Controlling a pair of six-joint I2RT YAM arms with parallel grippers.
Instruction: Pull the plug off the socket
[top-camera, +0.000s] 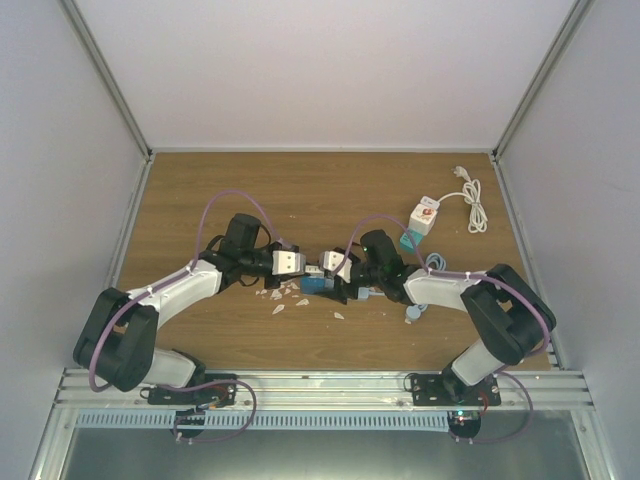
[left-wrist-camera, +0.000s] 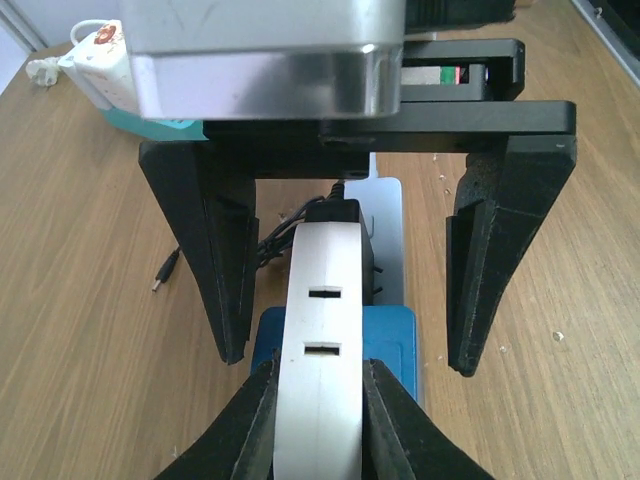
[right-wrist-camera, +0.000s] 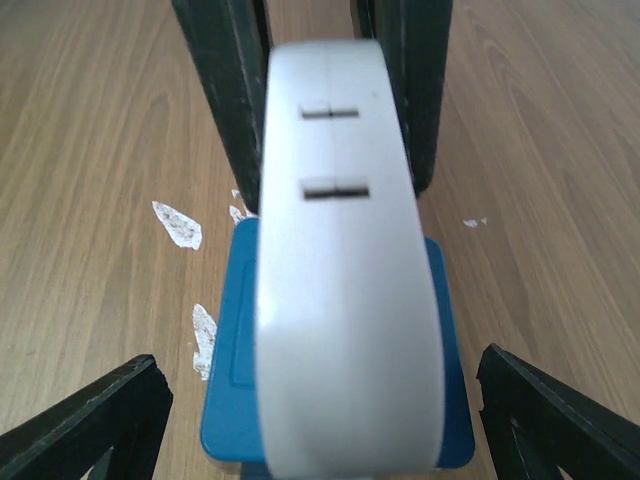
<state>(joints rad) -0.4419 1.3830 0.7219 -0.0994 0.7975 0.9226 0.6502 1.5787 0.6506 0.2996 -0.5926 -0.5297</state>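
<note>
My left pincer (left-wrist-camera: 318, 385) clenches the white plug (left-wrist-camera: 320, 260), seated on the blue socket (left-wrist-camera: 395, 335) mid-table. My right pincer (right-wrist-camera: 318, 400) stands released, straddling it. Only my left wrist view shows a loose barrel connector (left-wrist-camera: 166, 270).

Table centre: socket block (top-camera: 316, 286) lying flat on the tabletop (top-camera: 300, 190).
On it: adapter plug (left-wrist-camera: 322, 330), standing upright, cable (left-wrist-camera: 275, 240) leaving its far end.
Left gripper (left-wrist-camera: 320, 375): one finger pressed against each side of the plug.
Right gripper (left-wrist-camera: 350, 360): facing it, fingers set wide on either side of the plug, apart from it.
Before and left of the block: scattered chips (top-camera: 280, 296).
Behind the block: barrel connector (left-wrist-camera: 165, 271), loose on the tabletop.
Rear right corner: power strip (top-camera: 425, 216), box (top-camera: 410, 240) just beside its near end, cord (top-camera: 472, 203) bunched to its right.
</note>
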